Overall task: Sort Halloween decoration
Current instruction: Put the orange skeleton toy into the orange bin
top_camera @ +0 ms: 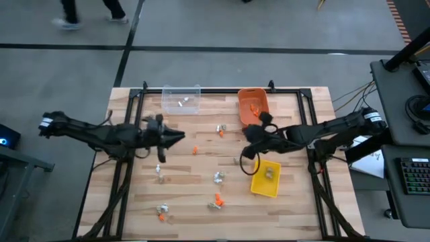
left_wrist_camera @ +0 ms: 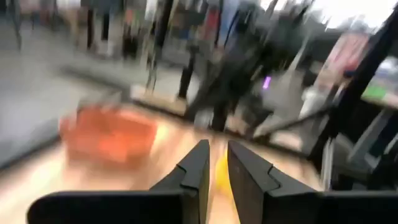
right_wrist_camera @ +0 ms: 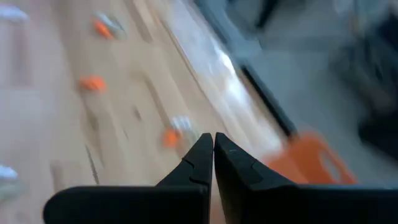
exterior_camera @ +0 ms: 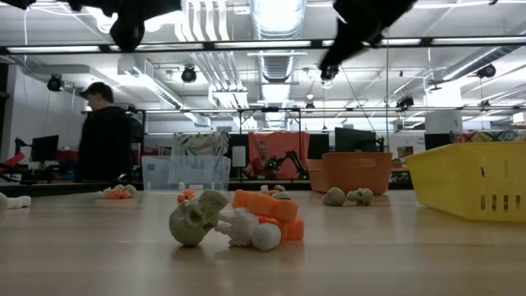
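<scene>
Desk (top_camera: 134, 202): a pale wooden top with a black frame is filling the middle of the overhead view.
Left claw (top_camera: 180, 136): it is hovering above the desk at about 9 o'clock of centre. Its fingers (left_wrist_camera: 200, 168) are standing slightly apart with a narrow gap showing, and nothing can be made out between them.
Right claw (top_camera: 243, 155): it is hanging just past the centre toward 3 o'clock, clenched tight on nothing, fingers (right_wrist_camera: 202, 158) pressing together.
Halloween decoration (top_camera: 218, 178): tiny orange, white and tan-grey trinkets are lying scattered over the desk, mostly from centre down toward 6 and 7 o'clock. From desk height, a small skull (exterior_camera: 196, 220) is touching white and orange pieces.
Clear bin (top_camera: 181, 99): it is sitting at 11 o'clock and holding a few pale trinkets.
Orange bin (top_camera: 253, 105): it is sitting at 1 o'clock and holding orange trinkets.
Yellow bin (top_camera: 266, 178): it is sitting at 4 o'clock, beside the right claw, holding dull grey pieces.
Person (exterior_camera: 105, 140): someone in dark clothes is standing in the room beyond the desk.
</scene>
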Controlling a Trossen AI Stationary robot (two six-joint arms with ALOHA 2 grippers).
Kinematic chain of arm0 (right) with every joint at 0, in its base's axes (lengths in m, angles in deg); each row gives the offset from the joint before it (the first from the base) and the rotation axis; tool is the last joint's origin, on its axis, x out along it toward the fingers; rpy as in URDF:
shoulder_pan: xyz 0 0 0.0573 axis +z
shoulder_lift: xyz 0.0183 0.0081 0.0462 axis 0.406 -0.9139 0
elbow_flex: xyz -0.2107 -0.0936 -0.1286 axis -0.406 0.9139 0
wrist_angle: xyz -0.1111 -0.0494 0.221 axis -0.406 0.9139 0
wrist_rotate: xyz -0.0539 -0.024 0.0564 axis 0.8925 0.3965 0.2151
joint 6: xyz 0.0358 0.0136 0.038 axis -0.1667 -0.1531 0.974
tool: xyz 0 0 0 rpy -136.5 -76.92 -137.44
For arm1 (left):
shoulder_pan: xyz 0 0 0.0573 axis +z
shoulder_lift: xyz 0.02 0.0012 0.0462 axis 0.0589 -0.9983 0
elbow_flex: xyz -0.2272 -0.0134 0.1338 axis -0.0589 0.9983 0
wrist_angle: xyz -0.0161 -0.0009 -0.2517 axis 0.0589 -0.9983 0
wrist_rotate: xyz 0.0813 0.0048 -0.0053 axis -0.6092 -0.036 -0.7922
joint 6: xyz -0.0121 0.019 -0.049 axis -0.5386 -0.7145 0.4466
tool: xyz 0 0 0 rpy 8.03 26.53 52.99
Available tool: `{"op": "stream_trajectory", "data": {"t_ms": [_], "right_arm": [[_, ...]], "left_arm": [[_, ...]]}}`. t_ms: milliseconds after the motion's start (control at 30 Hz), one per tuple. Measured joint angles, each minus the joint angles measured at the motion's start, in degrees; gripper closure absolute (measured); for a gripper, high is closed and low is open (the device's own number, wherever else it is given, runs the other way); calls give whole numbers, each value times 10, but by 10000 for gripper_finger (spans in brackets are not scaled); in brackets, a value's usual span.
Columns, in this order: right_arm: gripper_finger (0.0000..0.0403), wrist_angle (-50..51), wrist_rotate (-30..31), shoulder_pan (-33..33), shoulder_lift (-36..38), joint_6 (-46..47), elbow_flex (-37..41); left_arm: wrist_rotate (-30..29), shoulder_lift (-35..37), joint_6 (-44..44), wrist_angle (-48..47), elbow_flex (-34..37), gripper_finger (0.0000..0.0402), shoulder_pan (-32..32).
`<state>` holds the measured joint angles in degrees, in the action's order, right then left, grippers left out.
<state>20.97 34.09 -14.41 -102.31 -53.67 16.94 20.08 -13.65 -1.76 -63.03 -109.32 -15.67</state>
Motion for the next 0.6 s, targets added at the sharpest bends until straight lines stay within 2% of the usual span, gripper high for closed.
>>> {"op": "stream_trajectory", "data": {"t_ms": [100, 200, 300, 400, 600], "right_arm": [[394, -125, -75, -7, 0, -103, 27], [394, -183, -147, -13, 0, -110, 38], [394, -201, -156, -13, -1, -71, 42], [394, -200, -157, -13, -1, -53, 44], [394, -192, -158, -13, -2, -14, 49]], "left_arm": [[-22, -26, 83, -104, -19, 361, 0], [-52, -64, 167, -200, -38, 361, 0], [-51, -107, 226, -256, -53, 361, 0], [-47, -154, 258, -270, -63, 361, 0], [-36, -251, 247, -268, -74, 361, 0]]}}
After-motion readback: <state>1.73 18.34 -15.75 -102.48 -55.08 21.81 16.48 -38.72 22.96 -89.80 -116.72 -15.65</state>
